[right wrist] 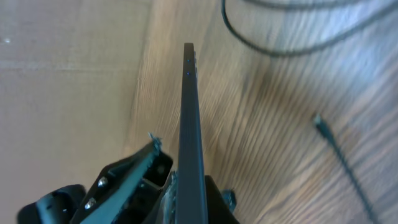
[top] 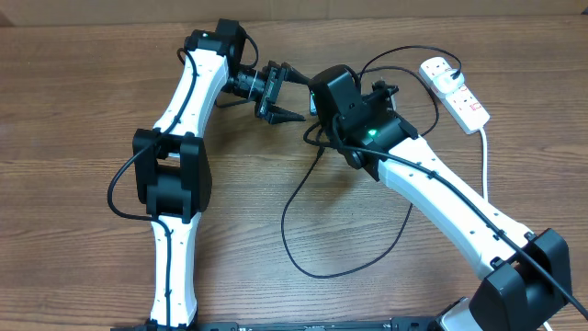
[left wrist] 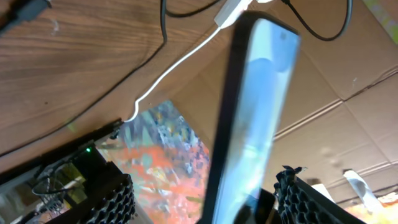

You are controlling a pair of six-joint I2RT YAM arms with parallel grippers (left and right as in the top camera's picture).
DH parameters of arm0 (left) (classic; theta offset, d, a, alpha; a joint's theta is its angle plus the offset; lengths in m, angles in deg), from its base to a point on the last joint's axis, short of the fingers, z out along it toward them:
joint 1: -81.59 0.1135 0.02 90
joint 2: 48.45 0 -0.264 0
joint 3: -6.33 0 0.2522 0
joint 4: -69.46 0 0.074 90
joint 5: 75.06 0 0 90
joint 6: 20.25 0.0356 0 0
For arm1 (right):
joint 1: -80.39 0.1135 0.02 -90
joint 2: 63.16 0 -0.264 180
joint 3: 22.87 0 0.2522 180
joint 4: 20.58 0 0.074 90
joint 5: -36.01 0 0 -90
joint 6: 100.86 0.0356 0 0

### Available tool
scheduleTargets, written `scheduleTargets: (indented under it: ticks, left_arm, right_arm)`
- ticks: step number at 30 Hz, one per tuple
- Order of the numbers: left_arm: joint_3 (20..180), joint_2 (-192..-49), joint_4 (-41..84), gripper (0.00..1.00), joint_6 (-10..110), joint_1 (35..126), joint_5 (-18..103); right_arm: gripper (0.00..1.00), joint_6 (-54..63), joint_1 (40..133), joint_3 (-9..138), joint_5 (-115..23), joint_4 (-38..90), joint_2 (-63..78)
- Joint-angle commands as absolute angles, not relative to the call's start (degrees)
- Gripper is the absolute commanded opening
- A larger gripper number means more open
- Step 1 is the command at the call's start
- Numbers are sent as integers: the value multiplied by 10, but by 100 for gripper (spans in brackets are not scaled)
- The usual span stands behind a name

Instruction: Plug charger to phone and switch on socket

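Observation:
My right gripper (top: 323, 95) (right wrist: 186, 186) is shut on the phone and holds it on edge above the table; the right wrist view shows its thin dark edge (right wrist: 189, 106). The left wrist view shows the phone's blue screen (left wrist: 261, 106). My left gripper (top: 287, 92) (left wrist: 205, 180) is open, with a finger on either side of the phone's lower end, not touching it. The charger's black cable (top: 303, 262) loops over the table. Its connector tip (right wrist: 318, 120) lies loose on the wood. Its white plug (top: 438, 68) sits in the socket (top: 464, 99), at the back right.
The socket's thick white cord (top: 485, 156) runs down the right side and shows in the left wrist view (left wrist: 174, 65). Cable loops lie under and around my right arm. A cardboard wall (top: 386, 7) stands behind the table.

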State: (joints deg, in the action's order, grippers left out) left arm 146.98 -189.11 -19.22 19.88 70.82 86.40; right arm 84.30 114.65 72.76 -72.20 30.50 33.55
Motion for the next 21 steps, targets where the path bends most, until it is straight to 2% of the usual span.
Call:
scheduleTargets:
  ticks: [1, 10, 16, 21]
  left_arm:
    - [1482, -1889, -190, 68, 178, 707, 896]
    - [1482, -1889, -190, 53, 149, 707, 895]
    - [1482, -1889, -190, 42, 149, 707, 895]
    - [1482, -1889, -190, 40, 148, 707, 895]
  right_arm:
    - [4, 937, 1148, 749, -675, 299, 306]
    - [4, 981, 1148, 749, -637, 303, 307]
    - [8, 1084, 1148, 749, -628, 327, 307]
    - [9, 1105, 1148, 749, -607, 322, 307]
